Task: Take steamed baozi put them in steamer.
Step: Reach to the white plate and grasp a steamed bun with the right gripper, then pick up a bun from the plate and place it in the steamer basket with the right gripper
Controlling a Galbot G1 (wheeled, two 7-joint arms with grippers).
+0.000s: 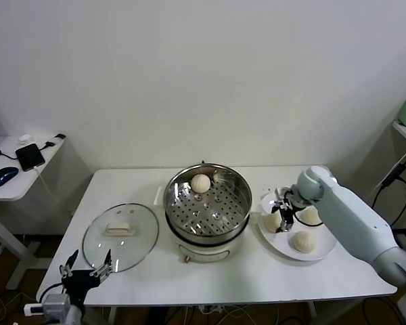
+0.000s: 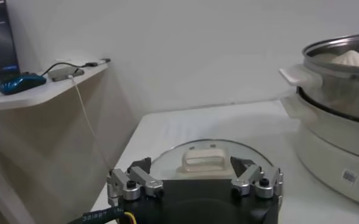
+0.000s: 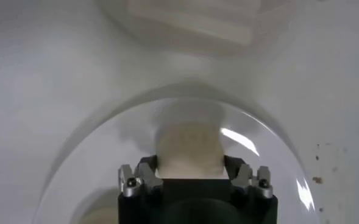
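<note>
White wall and a white table [image 1: 122,183] fill the scene. At the table's centre a stainless-steel steamer [image 1: 208,203] is seen, with 1 baozi [image 1: 201,182] already resting on its perforated tray near the far rim. To the steamer's right lies a white plate [image 1: 325,255] holding 3 more baozi. The right gripper [image 1: 282,215] is lowered over the plate's left bun [image 1: 272,221]; in the right wrist view its fingers [image 3: 144,176] are set on either side of that bun [image 3: 188,152], touching or almost touching it, though a firm grip cannot be confirmed.

For a clean pick, the soft dough is best squeezed gently at its widest part and lifted straight up, clear of the 2 neighbouring buns and the plate rim, before being carried over the steamer's wall.

All buns look domed and cream-white.

The left gripper [image 1: 85,273] is parked at the table's near left edge beside a glass lid [image 1: 120,235], fingers spread wide, holding nothing.
</note>
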